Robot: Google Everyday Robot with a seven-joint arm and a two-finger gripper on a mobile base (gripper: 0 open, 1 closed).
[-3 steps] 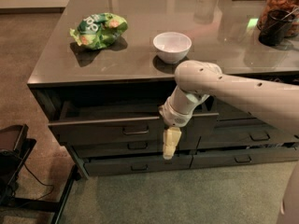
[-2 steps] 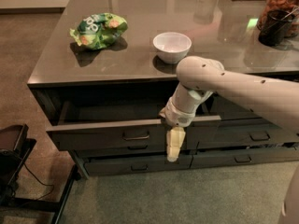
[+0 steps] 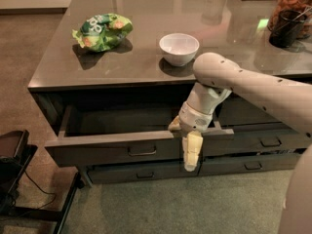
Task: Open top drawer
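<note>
The top drawer (image 3: pixel 112 152) is a wide dark grey drawer under the tabletop, pulled partly out, with its inside in shadow. Its small dark pull handle (image 3: pixel 142 151) sits at the middle of the front. My gripper (image 3: pixel 184 145) is at the drawer front's top edge, right of the handle. One cream finger (image 3: pixel 192 152) hangs down over the outside of the front, and the other finger (image 3: pixel 174 126) shows just behind the edge. The gripper is open at the drawer front. My white arm (image 3: pixel 253 89) reaches in from the right.
A white bowl (image 3: pixel 179 48) and a green snack bag (image 3: pixel 102 31) lie on the grey tabletop (image 3: pixel 63 72). A dark jar (image 3: pixel 291 16) stands at the back right. Shallower shut drawers (image 3: pixel 141 174) sit below. A black stand (image 3: pixel 14 169) is on the floor at left.
The top drawer has slid further out toward the camera, and my gripper has moved with it, keeping its place at the front edge.
</note>
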